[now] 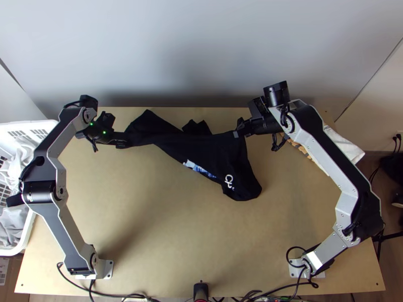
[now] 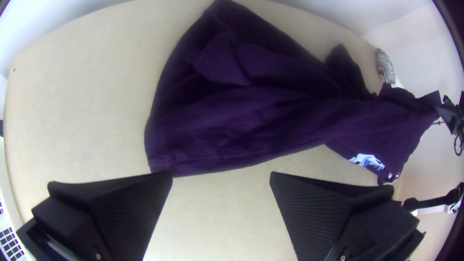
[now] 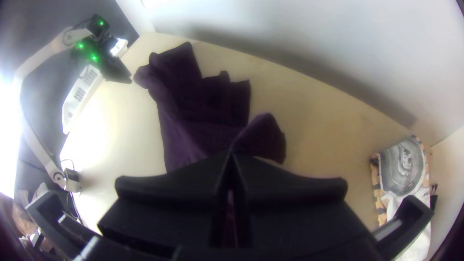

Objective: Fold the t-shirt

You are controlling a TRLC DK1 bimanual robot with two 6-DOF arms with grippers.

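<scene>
One black shirt [image 1: 201, 149], bunched lengthwise over the far half of one counter [image 1: 176, 241]. Two grippers: left [image 1: 122, 143] near one shirt end, two fingers apart; right [image 1: 238, 134], two fingers clamped on the shirt.

T-shirt [image 1: 196, 146]: black; blue-and-white print [image 1: 201, 169] mid-frame, white marks [image 1: 229, 181] lower right of it
Bench [image 1: 166, 236]: pale tan
Basket [image 1: 27, 124], left edge: white; laundry [image 1: 14, 221] inside white and grey
Cloth [image 1: 347, 146], right: white, grey motif [image 3: 403, 164], orange-and-black patterned border [image 3: 379, 191]
Left arm [image 1: 56, 219], right arm [image 1: 322, 143]: silver-grey and black
</scene>
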